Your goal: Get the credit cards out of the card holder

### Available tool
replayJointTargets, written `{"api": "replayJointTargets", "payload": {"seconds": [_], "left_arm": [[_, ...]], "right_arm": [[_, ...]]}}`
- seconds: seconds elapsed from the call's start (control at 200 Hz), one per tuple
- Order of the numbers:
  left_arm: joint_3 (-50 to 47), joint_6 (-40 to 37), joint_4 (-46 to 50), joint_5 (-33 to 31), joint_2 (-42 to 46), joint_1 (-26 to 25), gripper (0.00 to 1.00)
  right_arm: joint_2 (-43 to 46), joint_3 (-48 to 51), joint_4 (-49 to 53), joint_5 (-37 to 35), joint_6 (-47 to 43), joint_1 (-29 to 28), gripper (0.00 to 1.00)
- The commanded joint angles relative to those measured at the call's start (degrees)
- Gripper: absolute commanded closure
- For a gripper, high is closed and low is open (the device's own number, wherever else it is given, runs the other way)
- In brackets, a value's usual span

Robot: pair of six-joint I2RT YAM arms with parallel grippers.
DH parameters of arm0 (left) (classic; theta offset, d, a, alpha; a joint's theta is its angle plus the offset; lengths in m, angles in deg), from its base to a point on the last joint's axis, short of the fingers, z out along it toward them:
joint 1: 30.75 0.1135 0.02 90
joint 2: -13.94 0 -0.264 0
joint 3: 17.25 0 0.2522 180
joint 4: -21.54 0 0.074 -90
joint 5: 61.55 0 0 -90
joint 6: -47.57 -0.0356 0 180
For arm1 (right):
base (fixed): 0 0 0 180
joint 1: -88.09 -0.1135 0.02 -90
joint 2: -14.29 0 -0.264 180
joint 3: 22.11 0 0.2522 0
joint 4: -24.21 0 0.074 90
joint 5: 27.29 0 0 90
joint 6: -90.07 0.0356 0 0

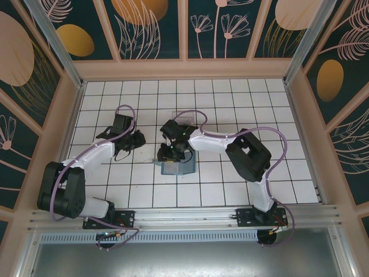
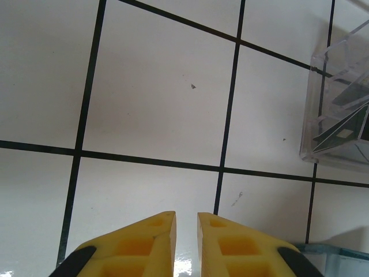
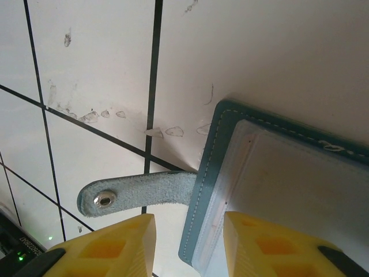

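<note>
The slate-blue card holder [image 3: 221,151] lies flat on the tiled floor, with a clear, whitish plastic sleeve on its inner face. Its suede strap [image 3: 151,189] with a metal snap sticks out to the left. My right gripper [image 3: 187,217] is open and straddles the holder's near left edge, one finger over the plastic sleeve and the other outside by the strap. From above, the right gripper [image 1: 168,152] sits at the holder's [image 1: 180,168] far edge. My left gripper [image 2: 186,214] hangs over bare tile, fingers nearly together and empty; seen from above, the left gripper [image 1: 137,140] is left of the holder.
A clear plastic tray [image 2: 337,69] stands at the right edge of the left wrist view, with a dark card-like shape [image 2: 344,130] showing through its wall. Wooden walls fence the white tiled floor [image 1: 230,104] on three sides. Both arms' purple cables loop above the floor.
</note>
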Motion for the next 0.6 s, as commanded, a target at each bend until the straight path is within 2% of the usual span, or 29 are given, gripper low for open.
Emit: {"api": "replayJointTargets", "payload": {"seconds": [0.0,0.32,0.596], "left_arm": [[1.30,-1.18,0.99,0.83,0.46,0.21,0.82],[1.39,-0.69,0.29,1.89,-0.02,0.25,0.82],[1.55,-0.90,0.20,2.00,-0.15,0.22,0.82]], "right_arm": [[-1.57,-0.81,-0.01,0.79,0.86,-0.62,0.63],[-1.98,-1.40,4.53,-2.21,0.48,-1.24,0.63],[-1.72,-3.61,11.80,-8.58,-0.04,-2.11,0.62]]}}
